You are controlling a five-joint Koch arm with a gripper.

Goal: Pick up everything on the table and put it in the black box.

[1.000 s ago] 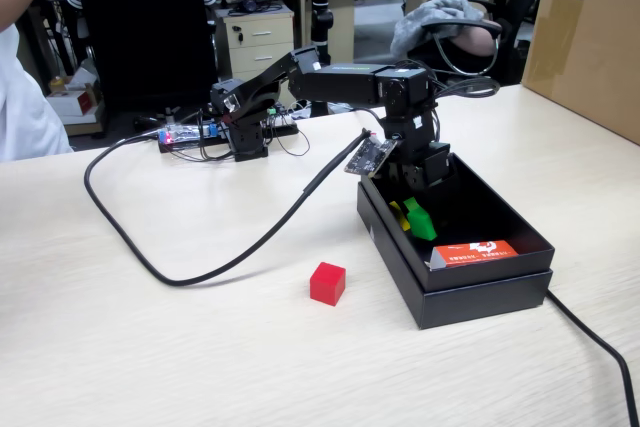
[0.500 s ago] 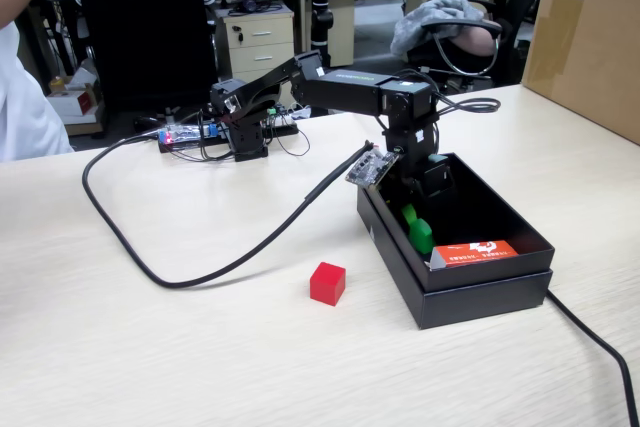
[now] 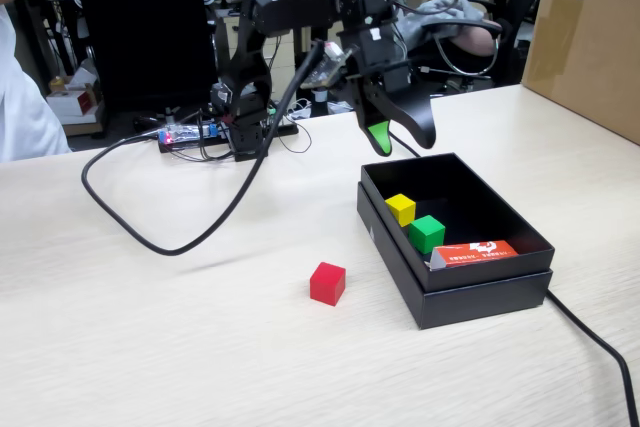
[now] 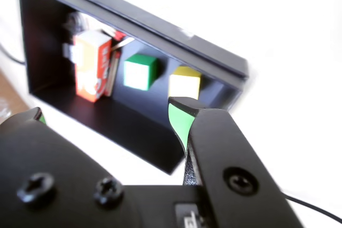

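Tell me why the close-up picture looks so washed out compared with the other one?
In the wrist view the table is overexposed to near white, and the box beyond the gripper is blurred. The fixed view is evenly lit: the black box, red cube and wood grain show clearly.

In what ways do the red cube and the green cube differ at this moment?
The red cube is red; the green cube is green. The red cube sits on the bare table, outside the black box; the green cube lies inside it, near the yellow cube. Both look similar in size, and neither is held.
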